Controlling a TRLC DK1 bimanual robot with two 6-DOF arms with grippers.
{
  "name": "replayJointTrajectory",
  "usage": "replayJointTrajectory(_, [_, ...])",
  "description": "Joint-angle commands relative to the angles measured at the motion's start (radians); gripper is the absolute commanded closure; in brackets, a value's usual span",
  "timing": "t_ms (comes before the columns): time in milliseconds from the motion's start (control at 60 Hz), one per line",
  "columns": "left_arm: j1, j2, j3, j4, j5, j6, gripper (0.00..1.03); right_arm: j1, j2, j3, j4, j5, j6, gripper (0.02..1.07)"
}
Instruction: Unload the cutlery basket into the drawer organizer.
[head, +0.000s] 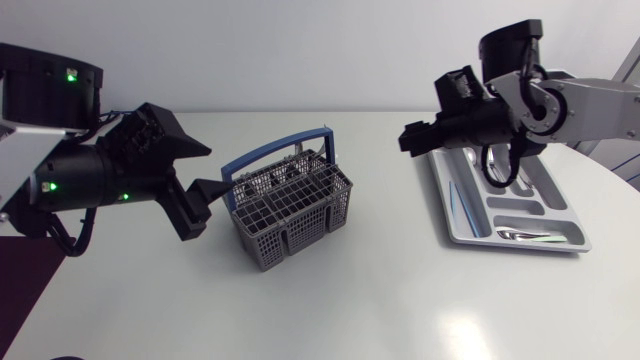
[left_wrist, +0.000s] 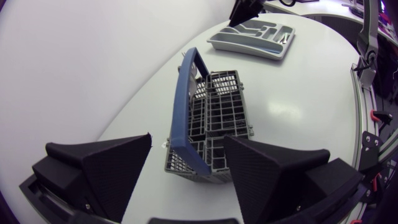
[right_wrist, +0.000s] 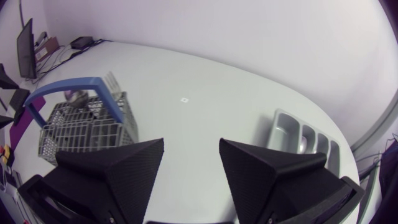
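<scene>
Head view: white table (head: 380, 290) carries everything.

Left arm (head: 90, 180) comes in over the table's left edge. Left gripper (head: 215, 170) is level with the basket's left side, fingers spread wide. In the left wrist view the near end of the blue handle (left_wrist: 186, 106) sits between the spread fingers (left_wrist: 118, 168); no two-sided contact is visible, so nothing is gripped.

Right arm (head: 580, 105) comes in over the right edge. Right gripper (head: 435, 110) hangs above the far-left corner of the organizer. The right wrist view shows its fingers (right_wrist: 118, 171) apart with nothing between them.

Drawer organizer (head: 450, 215): grey tray, toward the table's right edge, long side running far to near. One shiny piece (head: 520, 235) lies in the cross compartment at its near end. Type not legible. Contents of the long compartments are partly hidden by the arm; cannot tell.

Cutlery basket (head: 290, 210): grey mesh, about mid-table, well apart from the organizer, upright, handle raised.

Basket contents, right wrist view: fork tines (right_wrist: 112, 79) stand above the rim beside the handle, and a rounded piece (right_wrist: 78, 96), probably a spoon, stands further along. A count of what is deeper inside is not possible.

Judgement on progress: partly done. At least one item is already sorted, at least two remain to move, and both tools are empty, so the next pick has not started.
</scene>
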Motion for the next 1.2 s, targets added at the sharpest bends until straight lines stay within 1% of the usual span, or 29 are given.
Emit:
replayJointTrajectory(0, [0.015, -0.024, -0.042, 0.023, 0.015, 0.027, 0.10, 0.067, -0.003, -0.035, -0.012, -0.008, 0.024, 0.41])
replayJointTrajectory(17, [0.033, -0.027, -0.059, 0.037, 0.026, 0.031, 0.10, 0.096, 0.005, -0.038, -0.005, -0.007, 0.026, 0.41])
replayJointTrajectory(100, [0.082, -0.027, -0.091, 0.060, 0.060, 0.042, 0.10, 0.140, 0.042, -0.025, 0.005, 0.006, 0.033, 0.41])
replayJointTrajectory(133, [0.104, -0.027, -0.103, 0.071, 0.078, 0.045, 0.10, 0.146, 0.057, -0.022, 0.012, 0.013, 0.033, 0.41])
replayJointTrajectory(150, [0.127, -0.026, -0.114, 0.083, 0.089, 0.051, 0.10, 0.146, 0.075, -0.015, 0.023, 0.019, 0.035, 0.41])
replayJointTrajectory(167, [0.131, -0.026, -0.117, 0.086, 0.090, 0.054, 0.10, 0.146, 0.089, -0.009, 0.026, 0.022, 0.035, 0.41])
replayJointTrajectory(217, [0.180, -0.023, -0.135, 0.129, 0.103, 0.065, 0.10, 0.143, 0.120, 0.006, 0.029, 0.022, 0.035, 0.41])
replayJointTrajectory(283, [0.259, 0.007, -0.129, 0.158, 0.153, 0.068, 0.10, 0.139, 0.161, 0.023, 0.029, 0.019, 0.036, 0.41])
replayJointTrajectory(300, [0.263, 0.010, -0.129, 0.161, 0.156, 0.068, 0.10, 0.137, 0.167, 0.024, 0.029, 0.019, 0.038, 0.41])
replayJointTrajectory(317, [0.285, 0.031, -0.126, 0.183, 0.166, 0.068, 0.10, 0.137, 0.172, 0.024, 0.028, 0.018, 0.038, 0.41])
replayJointTrajectory(333, [0.291, 0.037, -0.126, 0.190, 0.166, 0.069, 0.10, 0.137, 0.177, 0.023, 0.028, 0.015, 0.038, 0.41])
replayJointTrajectory(350, [0.308, 0.066, -0.125, 0.227, 0.169, 0.069, 0.10, 0.142, 0.178, 0.021, 0.026, 0.013, 0.038, 0.41])
replayJointTrajectory(467, [0.351, 0.209, -0.082, 0.298, 0.190, 0.066, 0.10, 0.174, 0.149, -0.015, 0.012, 0.007, 0.046, 0.41])
replayJointTrajectory(483, [0.351, 0.212, -0.082, 0.299, 0.192, 0.065, 0.10, 0.180, 0.144, -0.022, 0.012, 0.009, 0.046, 0.41])
replayJointTrajectory(583, [0.349, 0.321, -0.063, 0.394, 0.195, 0.053, 0.10, 0.205, 0.092, -0.072, 0.003, 0.009, 0.042, 0.41])
replayJointTrajectory(650, [0.343, 0.373, -0.050, 0.437, 0.195, 0.043, 0.10, 0.208, 0.071, -0.095, -0.005, 0.006, 0.036, 0.41])
replayJointTrajectory(683, [0.345, 0.418, -0.025, 0.468, 0.193, 0.025, 0.10, 0.211, 0.063, -0.104, -0.011, 0.002, 0.030, 0.41])
replayJointTrajectory(750, [0.348, 0.479, 0.018, 0.494, 0.193, 0.017, 0.10, 0.222, 0.062, -0.117, -0.029, -0.014, 0.018, 0.41])
replayJointTrajectory(783, [0.354, 0.524, 0.049, 0.516, 0.193, -0.006, 0.10, 0.234, 0.062, -0.126, -0.031, -0.017, 0.013, 0.41])
replayJointTrajectory(850, [0.363, 0.594, 0.107, 0.519, 0.193, -0.021, 0.10, 0.254, 0.062, -0.135, -0.031, -0.017, 0.010, 0.41])
replayJointTrajectory(1000, [0.352, 0.734, 0.213, 0.514, 0.199, -0.033, 0.10, 0.286, 0.085, -0.127, -0.035, -0.016, 0.006, 0.41])
replayJointTrajectory(1083, [0.343, 0.763, 0.228, 0.493, 0.219, -0.033, 0.10, 0.297, 0.108, -0.124, -0.029, -0.014, 0.001, 0.41])
replayJointTrajectory(1133, [0.335, 0.767, 0.228, 0.463, 0.258, -0.030, 0.10, 0.297, 0.124, -0.114, -0.023, -0.008, 0.000, 0.41])
replayJointTrajectory(1183, [0.326, 0.758, 0.214, 0.453, 0.264, -0.026, 0.10, 0.292, 0.141, -0.095, -0.022, -0.008, -0.005, 0.41])
